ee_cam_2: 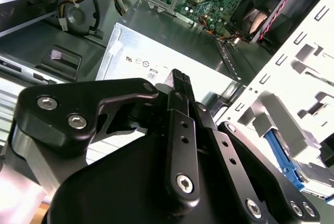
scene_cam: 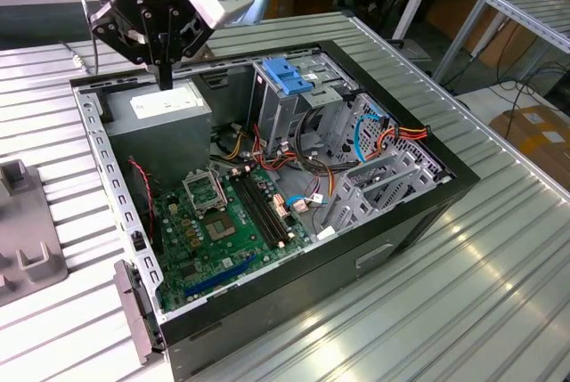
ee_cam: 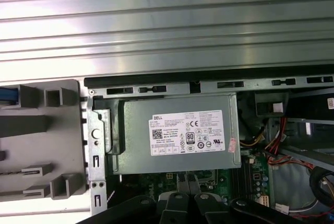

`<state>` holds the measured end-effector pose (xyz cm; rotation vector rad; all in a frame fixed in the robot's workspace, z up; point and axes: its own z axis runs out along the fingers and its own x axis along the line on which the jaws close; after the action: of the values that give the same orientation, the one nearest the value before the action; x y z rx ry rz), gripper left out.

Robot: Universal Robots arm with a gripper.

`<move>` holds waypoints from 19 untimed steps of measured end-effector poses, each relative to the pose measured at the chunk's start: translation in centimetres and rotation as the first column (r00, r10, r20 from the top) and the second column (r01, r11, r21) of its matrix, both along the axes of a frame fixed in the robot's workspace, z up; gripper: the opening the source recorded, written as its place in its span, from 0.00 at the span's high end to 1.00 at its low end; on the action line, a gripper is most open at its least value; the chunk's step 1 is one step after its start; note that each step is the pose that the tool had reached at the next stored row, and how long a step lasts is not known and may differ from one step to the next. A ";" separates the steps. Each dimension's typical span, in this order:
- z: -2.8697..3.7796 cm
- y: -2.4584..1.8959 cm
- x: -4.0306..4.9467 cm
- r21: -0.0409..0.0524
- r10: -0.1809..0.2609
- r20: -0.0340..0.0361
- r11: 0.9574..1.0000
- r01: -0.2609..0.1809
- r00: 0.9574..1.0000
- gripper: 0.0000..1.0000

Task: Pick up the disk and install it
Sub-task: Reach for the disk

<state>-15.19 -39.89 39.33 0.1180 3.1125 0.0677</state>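
We see the black gripper hanging point-down over the rear corner of the open black desktop computer case, which lies on its side on the ribbed metal worktop. Its fingers are pressed together into a single narrow tip, as both wrist views show. The tip is above the grey metal power supply box with the white label; we cannot tell whether it touches the box.

The disk – a grey-metal hard drive edged by a bright blue plastic rail – sits outside the case, in a pale grey moulded holder. That holder rests on the worktop just beside the case's perforated rear panel, at the exterior view's left. The disk is well apart from the gripper.

In the second wrist view, one blue rail and a patch of grey metal beside it emerge from behind the holder's blocks. In the first wrist view we see a short blue strip at the holder's far side. That strip runs crosswise to the rear panel, so the long axis seems to lie that way – which end faces the case we cannot tell.

Inside the case lie the green motherboard and a grey drive bay topped by a blue plastic bracket.
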 end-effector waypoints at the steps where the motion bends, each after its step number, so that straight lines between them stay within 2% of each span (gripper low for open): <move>1: 0.00 0.00 -0.03 0.000 0.000 0.000 1.000 0.000 1.000 0.90; 19: 0.00 0.00 -0.51 0.000 0.000 0.000 1.000 0.000 1.000 0.90</move>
<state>-15.70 -39.89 39.33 0.1180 3.1125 0.0676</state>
